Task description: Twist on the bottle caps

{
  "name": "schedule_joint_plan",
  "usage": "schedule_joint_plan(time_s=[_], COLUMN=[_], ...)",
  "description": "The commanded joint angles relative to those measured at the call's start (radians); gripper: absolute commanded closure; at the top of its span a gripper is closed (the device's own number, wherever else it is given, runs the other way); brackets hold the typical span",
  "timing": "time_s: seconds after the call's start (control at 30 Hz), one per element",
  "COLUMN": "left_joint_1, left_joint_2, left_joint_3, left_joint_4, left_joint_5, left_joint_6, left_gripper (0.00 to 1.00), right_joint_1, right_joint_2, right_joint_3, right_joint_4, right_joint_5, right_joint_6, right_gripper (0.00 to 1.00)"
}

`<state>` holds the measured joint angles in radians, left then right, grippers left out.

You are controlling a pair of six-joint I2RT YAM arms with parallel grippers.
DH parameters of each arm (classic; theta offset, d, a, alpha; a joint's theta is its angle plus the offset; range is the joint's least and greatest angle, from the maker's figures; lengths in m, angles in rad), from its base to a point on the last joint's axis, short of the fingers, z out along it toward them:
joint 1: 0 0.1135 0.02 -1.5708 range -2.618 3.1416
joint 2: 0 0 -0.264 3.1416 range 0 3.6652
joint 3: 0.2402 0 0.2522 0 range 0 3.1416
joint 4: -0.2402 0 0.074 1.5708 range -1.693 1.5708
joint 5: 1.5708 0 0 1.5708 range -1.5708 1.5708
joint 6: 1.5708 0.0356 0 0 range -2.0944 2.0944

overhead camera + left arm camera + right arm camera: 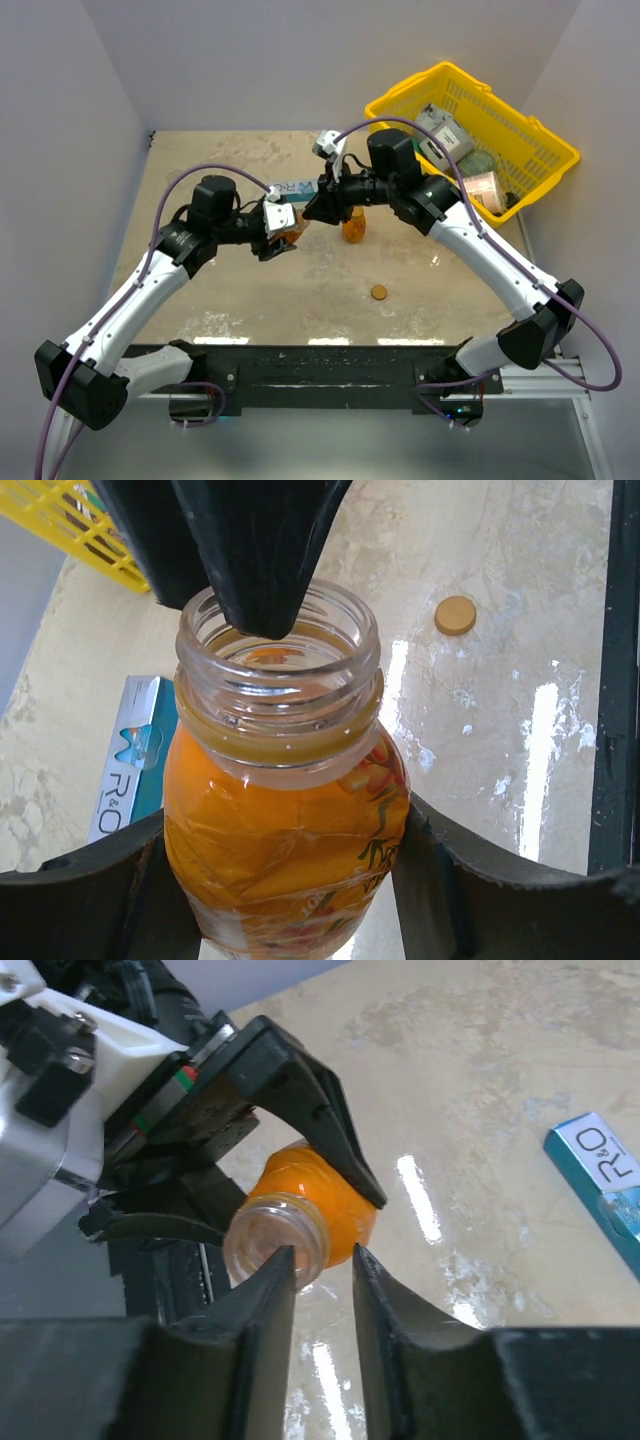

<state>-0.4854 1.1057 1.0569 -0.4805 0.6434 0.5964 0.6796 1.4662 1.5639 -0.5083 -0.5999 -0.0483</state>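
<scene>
You're looking at a halfway stage, w/ 1 cap still loose.

Nearest you, lower centre of the top view, 1 cap (pixel 379 292) is lying flat on the worktop (pixel 250 290), well apart from both grippers and not picked up.

Mid-frame, your left gripper (pixel 280 230) is clamping the held bottle (pixel 285 830) by its body, lifted and tilted w/ the neck pointing toward the other arm. Its mouth is gaping open, threads bare. Your right gripper (pixel 325 1270) is sitting right at that mouth, jaws standing a narrow gap apart. I'm seeing no cap between them, so it's carrying nothing as far as the views show.

Just right of centre, the standing bottle (pixel 354 228) is resting upright on the worktop. The right gripper is covering its top, so can't tell if it's capped.

Further back, upper centre, a blue-and-white box (pixel 288 187) is lying flat, and a yellow basket (pixel 545 130) is sitting upper right.

Count:
- Bottles: 2
- Caps in view: 1 (on the worktop; can't tell for the standing bottle)
- Box: 1
- Basket: 1

Left to do, in my judgement: fetch the cap, seat and twist it on the held bottle.
</scene>
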Motion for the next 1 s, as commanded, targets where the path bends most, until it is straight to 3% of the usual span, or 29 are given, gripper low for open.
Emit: schedule_joint_plan(time_s=[0.0, 0.1, 0.13, 0.33, 0.43, 0.47, 0.57, 0.63, 0.73, 0.77, 0.8, 0.97], left_joint_1=[-0.001, -0.001, -0.001, -0.001, -0.001, -0.001, -0.001, -0.001, -0.001, -0.001, -0.001, -0.001], left_joint_2=[-0.007, -0.007, -0.007, -0.012, -0.010, -0.010, -0.006, -0.001, 0.006, 0.006, 0.008, -0.003], left_joint_3=[0.064, 0.072, 0.072, 0.057, 0.058, 0.060, 0.067, 0.077, 0.094, 0.095, 0.098, 0.089], left_joint_4=[0.049, 0.049, 0.049, 0.060, 0.060, 0.062, 0.069, 0.069, 0.059, 0.054, 0.049, 0.072], left_joint_5=[0.032, 0.029, 0.029, 0.038, 0.055, 0.058, 0.075, 0.070, 0.058, 0.058, 0.056, 0.048], left_joint_6=[0.013, 0.016, 0.014, 0.000, 0.005, 0.005, 0.002, 0.002, 0.017, 0.022, 0.026, 0.010], left_gripper=[1.00, 1.00, 1.00, 0.71, 0.97, 1.00, 1.00, 1.00, 1.00, 1.00, 1.00, 1.00], right_joint_1=[0.001, 0.003, 0.002, -0.005, -0.005, -0.003, 0.000, 0.003, 0.018, 0.020, 0.020, 0.020], right_joint_2=[0.037, 0.028, 0.023, -0.020, -0.017, -0.018, -0.018, -0.015, -0.009, -0.009, -0.007, 0.011], right_joint_3=[0.013, -0.022, -0.036, -0.102, -0.100, -0.100, -0.110, -0.111, -0.113, -0.114, -0.114, -0.104], right_joint_4=[0.002, 0.001, 0.014, 0.047, 0.028, 0.024, 0.016, 0.004, -0.010, -0.007, 0.000, -0.002], right_joint_5=[-0.044, -0.096, -0.119, -0.143, -0.127, -0.094, -0.043, -0.035, -0.017, -0.014, -0.012, -0.069], right_joint_6=[-0.036, -0.048, -0.044, -0.044, -0.053, -0.059, -0.047, -0.055, -0.074, -0.074, -0.076, -0.100], right_gripper=[0.76, 0.85, 1.00, 1.00, 1.00, 1.00, 0.67, 0.59, 0.65, 0.69, 0.80, 0.92])
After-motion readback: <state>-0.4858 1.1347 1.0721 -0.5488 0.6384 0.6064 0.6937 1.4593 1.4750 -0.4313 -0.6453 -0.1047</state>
